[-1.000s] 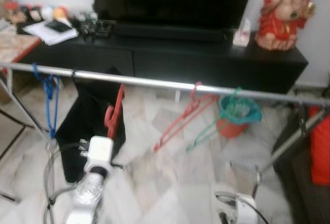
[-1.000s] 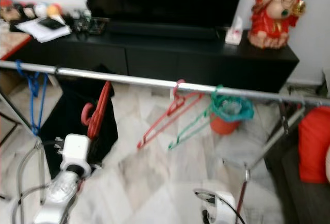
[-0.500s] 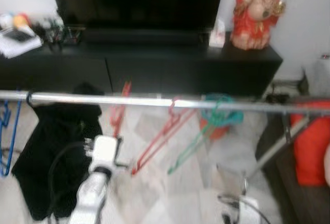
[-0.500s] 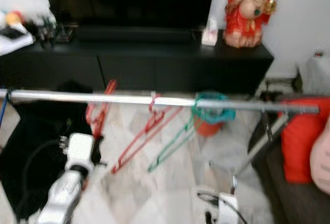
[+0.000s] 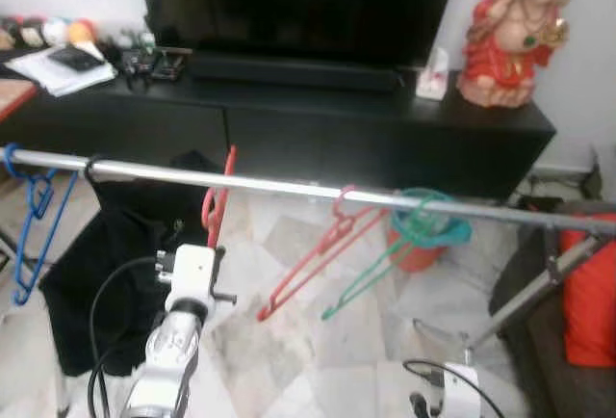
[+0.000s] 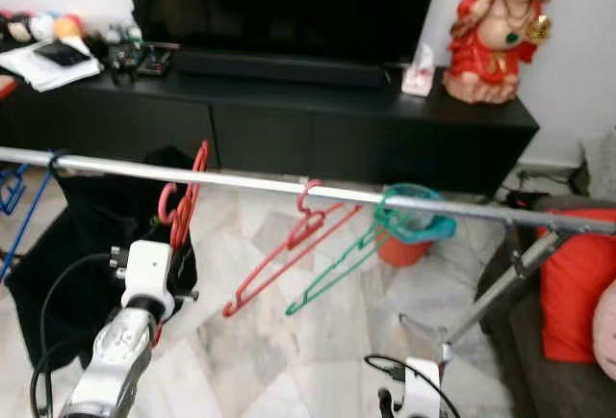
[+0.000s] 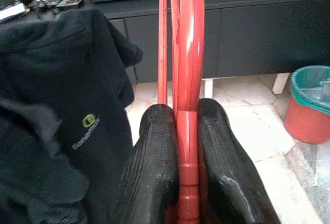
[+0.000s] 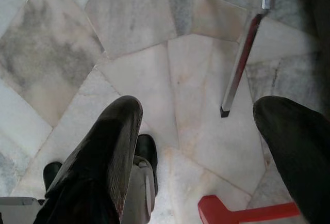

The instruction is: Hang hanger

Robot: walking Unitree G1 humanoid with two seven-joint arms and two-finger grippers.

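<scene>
1. The left gripper (image 7: 188, 157) is clamped tight on a red hanger (image 7: 186, 53), its two black fingers (image 7: 154, 157) pressing the plastic from both sides.
2. That red hanger is held up against the metal rail (image 5: 289, 187), its hook (image 5: 209, 208) just below the bar, beside a black shirt (image 5: 115, 264) hanging on a hanger from the rail towards its left end.
3. Farther along the rail hang another red hanger (image 5: 318, 264) and a green hanger (image 5: 371, 269), both tilted, near the middle; a blue hanger (image 5: 34, 235) hangs at the left end.
4. The right gripper (image 8: 201, 141) hangs low over the marble floor (image 8: 67, 43), fingers spread wide with nothing between them (a rack foot (image 8: 240, 69) lies beyond).
5. Behind the rail stands a black TV cabinet (image 5: 385, 139) carrying a red figurine (image 5: 510, 33).
</scene>
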